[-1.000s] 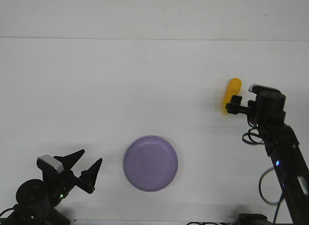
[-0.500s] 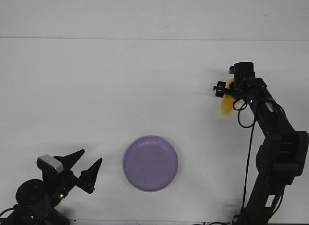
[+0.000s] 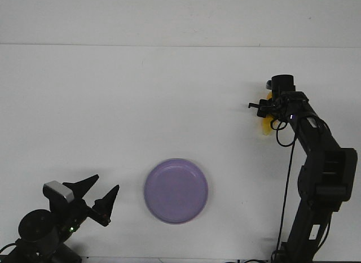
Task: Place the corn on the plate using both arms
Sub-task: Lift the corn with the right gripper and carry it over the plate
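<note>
Right now the right claw (image 3: 269, 105) is far out over the white table (image 3: 141, 93), at the end of the right arm (image 3: 316, 156), which stretches away from the near edge. The corn (image 3: 265, 126) lies right under that claw. Only small yellow bits of it peek out on the near and far sides of the claw, and the black parts hide the rest. The right claw is pinched on the corn.

The plate (image 3: 176, 191) is purple and round. It sits well apart from the right claw, closer to the near edge of the table and off to that claw's left side. Nothing lies on it.

The left claw (image 3: 96, 195) is near the table's close edge, just beside the plate on the plate's left. Its two pointy fingers (image 3: 84, 185) are spread apart and hold nothing. They point toward the plate.
</note>
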Controlling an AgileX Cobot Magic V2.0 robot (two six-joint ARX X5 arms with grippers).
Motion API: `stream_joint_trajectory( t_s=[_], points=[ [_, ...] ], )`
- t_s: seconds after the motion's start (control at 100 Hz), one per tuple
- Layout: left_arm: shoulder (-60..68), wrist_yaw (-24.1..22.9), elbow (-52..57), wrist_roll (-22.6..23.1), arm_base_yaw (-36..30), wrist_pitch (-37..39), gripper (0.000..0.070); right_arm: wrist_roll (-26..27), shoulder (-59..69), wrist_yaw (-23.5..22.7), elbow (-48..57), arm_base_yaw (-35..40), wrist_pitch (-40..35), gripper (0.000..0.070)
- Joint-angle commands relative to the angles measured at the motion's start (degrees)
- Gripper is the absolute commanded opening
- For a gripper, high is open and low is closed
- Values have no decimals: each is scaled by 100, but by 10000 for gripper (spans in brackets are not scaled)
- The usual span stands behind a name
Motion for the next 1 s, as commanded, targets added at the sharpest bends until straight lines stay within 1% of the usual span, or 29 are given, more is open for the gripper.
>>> stream_joint_trajectory(
  t_s=[0.0,0.12,0.21,0.3,0.38,0.46,0.57,0.7,0.81,0.89,0.99],
  points=[
    [20,-24,55,33,-26,35,500,-168,-468,-48,162,-13,61,129],
    [20,-24,55,33,-26,35,500,-483,-1362,-295,162,55,-66,130],
    [20,-24,55,33,-26,46,500,-490,-2131,-485,149,229,-254,130],
    [20,-24,55,33,-26,55,501,-490,-2894,-573,17,544,-455,130],
    [20,-24,55,33,-26,55,500,-490,-3578,-570,-321,1038,-505,130],
    [20,-24,55,33,-26,52,500,-470,-4212,-564,-868,1711,-433,130],
    [20,-26,55,33,-24,57,500,-181,-4800,-557,-1738,2835,-214,129],
    [20,-24,55,33,-26,55,500,155,-4946,-321,-2618,4094,17,129],
    [20,-26,55,35,-26,57,500,396,-4736,-181,-3259,4942,516,128],
    [20,-26,55,35,-24,57,500,564,-4433,-35,-3582,5372,835,128],
    [20,-24,55,33,-26,52,500,579,-3919,127,-3711,5628,1008,128]
  ],
)
